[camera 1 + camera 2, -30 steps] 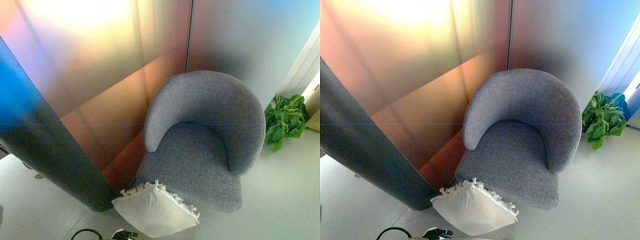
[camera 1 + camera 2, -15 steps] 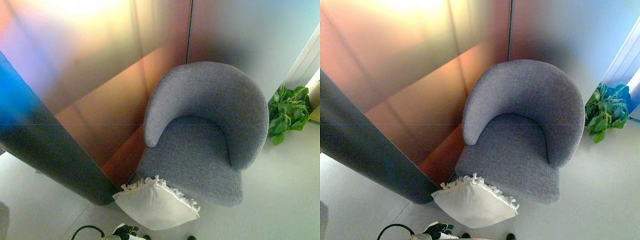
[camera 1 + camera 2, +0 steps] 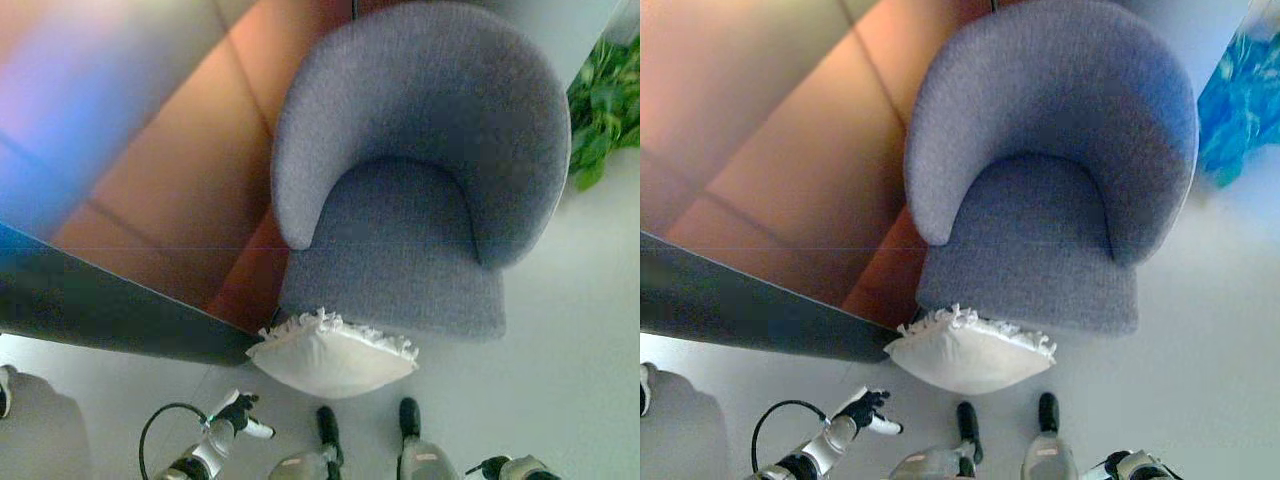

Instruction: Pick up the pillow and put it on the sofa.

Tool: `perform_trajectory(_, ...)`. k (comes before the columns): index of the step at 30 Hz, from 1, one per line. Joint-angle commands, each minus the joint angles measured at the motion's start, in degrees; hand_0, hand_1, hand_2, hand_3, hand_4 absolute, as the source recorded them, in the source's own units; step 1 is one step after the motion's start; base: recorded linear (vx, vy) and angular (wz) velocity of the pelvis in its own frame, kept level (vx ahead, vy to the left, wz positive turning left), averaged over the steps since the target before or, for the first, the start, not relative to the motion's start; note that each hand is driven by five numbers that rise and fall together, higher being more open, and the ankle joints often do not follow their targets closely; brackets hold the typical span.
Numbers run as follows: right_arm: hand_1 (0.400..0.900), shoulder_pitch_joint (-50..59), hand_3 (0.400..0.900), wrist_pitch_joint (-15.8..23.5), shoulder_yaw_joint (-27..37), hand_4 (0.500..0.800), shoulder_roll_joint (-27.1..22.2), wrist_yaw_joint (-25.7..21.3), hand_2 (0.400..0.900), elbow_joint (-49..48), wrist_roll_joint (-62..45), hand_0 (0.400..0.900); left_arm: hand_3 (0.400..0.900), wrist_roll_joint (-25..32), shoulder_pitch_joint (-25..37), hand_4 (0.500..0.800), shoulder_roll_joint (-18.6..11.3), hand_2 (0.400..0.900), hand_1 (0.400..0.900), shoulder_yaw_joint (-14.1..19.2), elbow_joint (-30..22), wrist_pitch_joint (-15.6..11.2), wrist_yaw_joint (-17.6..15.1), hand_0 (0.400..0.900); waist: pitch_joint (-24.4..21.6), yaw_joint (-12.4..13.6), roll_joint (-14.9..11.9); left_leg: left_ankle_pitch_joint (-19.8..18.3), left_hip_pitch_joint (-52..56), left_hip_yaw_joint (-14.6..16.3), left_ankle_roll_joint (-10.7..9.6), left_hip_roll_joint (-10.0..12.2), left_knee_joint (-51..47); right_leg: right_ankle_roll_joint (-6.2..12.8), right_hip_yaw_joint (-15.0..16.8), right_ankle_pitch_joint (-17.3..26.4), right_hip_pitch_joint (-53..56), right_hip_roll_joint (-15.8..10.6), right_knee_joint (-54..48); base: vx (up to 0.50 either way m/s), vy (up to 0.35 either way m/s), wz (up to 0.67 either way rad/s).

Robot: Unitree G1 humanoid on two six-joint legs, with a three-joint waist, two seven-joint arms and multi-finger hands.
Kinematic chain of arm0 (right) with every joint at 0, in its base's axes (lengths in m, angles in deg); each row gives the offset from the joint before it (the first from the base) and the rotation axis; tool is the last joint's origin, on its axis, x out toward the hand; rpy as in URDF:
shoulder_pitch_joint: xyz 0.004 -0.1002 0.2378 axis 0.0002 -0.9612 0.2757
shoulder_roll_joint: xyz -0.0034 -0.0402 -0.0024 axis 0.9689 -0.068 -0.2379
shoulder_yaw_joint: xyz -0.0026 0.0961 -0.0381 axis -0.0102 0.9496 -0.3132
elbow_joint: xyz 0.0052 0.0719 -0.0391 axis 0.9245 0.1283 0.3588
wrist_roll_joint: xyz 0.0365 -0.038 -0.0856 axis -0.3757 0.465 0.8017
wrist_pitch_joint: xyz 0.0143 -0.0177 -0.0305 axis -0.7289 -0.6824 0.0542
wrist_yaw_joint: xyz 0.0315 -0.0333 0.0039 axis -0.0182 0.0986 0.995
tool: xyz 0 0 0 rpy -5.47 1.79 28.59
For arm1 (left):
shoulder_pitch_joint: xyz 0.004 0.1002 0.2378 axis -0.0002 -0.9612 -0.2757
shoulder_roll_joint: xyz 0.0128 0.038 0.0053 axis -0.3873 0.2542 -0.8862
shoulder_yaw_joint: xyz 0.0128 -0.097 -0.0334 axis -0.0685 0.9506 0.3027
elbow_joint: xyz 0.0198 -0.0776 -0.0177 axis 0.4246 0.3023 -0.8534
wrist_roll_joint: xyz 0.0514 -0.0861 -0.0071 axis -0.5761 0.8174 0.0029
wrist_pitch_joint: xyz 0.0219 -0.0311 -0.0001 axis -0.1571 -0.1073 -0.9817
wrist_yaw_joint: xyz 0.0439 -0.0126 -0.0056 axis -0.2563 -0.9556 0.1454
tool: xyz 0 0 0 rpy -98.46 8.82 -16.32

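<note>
A white pillow (image 3: 333, 355) with a ruffled edge lies on the floor, leaning against the front of the grey round-backed armchair (image 3: 420, 190). The chair's seat (image 3: 1025, 245) has nothing on it. My left hand (image 3: 238, 413) is low on the left, below and to the left of the pillow and apart from it. Its fingers are relaxed and open, and it holds nothing. My right hand (image 3: 503, 467) only shows as a dark part at the bottom right edge, and its fingers are hidden.
A glossy wall panel with a dark base (image 3: 110, 315) runs along the left, right beside the chair and the pillow. A green potted plant (image 3: 605, 105) stands to the right of the chair. Pale floor (image 3: 570, 330) spreads to the right.
The camera has tilted down, so chair and pillow sit higher in the picture. My left hand now shows fully and the right arm has come into view. The pillow has not moved.
</note>
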Motion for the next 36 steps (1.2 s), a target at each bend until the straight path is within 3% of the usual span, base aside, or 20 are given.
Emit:
perform_trajectory(1, 0.900, 2.95, 0.900, 1.09, -0.06, 0.800, 0.30, -0.94, 0.900, 1.80, -3.45, 0.900, 0.900, -0.08, 6.54, 0.800, -4.72, 0.900, 0.900, -0.33, 0.91, 0.36, -2.93, 0.900, 3.93, -1.77, -3.53, -2.03, -0.89, 3.05, -0.90, -4.94, -0.36, 4.82, 3.53, 0.72, -4.79, -1.75, 1.53, -0.15, 0.028, -0.09)
perform_trajectory(11, 0.900, 7.75, 0.900, 1.90, -1.85, 0.800, 0.10, -1.86, 0.900, -0.17, -8.51, 0.900, 0.900, 6.01, 20.43, 0.800, -9.92, 0.900, 0.900, 0.04, -2.33, 3.33, -5.14, 0.900, 9.83, -3.36, -4.60, 0.66, -7.70, 5.10, -2.20, -3.98, -0.36, 5.57, 5.39, 3.35, -12.24, -0.84, 2.03, -0.11, -0.008, -0.06)
perform_trajectory(16, 0.900, 10.27, 0.900, 1.78, -2.45, 0.800, 0.66, -1.53, 0.900, -0.01, -10.00, 0.900, 0.900, 6.29, 26.30, 0.800, -10.39, 0.900, 0.900, -0.54, -1.64, 5.06, -5.02, 0.900, 11.42, -4.10, -5.54, 1.68, -10.04, 5.82, -2.95, -3.15, -0.36, 5.83, 5.91, 4.39, -14.93, -0.41, 2.32, -0.06, -0.029, -0.06)
perform_trajectory(25, 0.900, 11.57, 0.900, 2.62, -1.63, 0.800, -0.49, -0.40, 0.900, 0.54, -10.02, 0.900, 0.900, 9.04, 32.33, 0.800, -10.24, 0.900, 0.900, -1.82, 2.41, 8.47, -3.92, 0.900, 13.00, -6.96, -5.17, 2.93, -12.28, 6.46, -3.75, -2.76, -0.36, 5.50, 8.82, 5.34, -17.99, 0.68, 2.61, -0.01, 0.025, 0.01)
perform_trajectory(36, 0.900, 11.42, 0.900, 4.39, 1.09, 0.800, -2.56, -4.03, 0.900, -0.10, -13.88, 0.900, 0.900, 13.94, 35.82, 0.800, -11.33, 0.900, 0.900, -0.82, 4.30, 8.28, -4.04, 0.900, 13.08, -8.71, -4.30, 4.92, -17.76, 7.85, -4.89, -2.27, -0.36, 5.39, 10.80, 6.56, -23.40, 1.63, 2.30, 0.00, 0.018, -0.01)
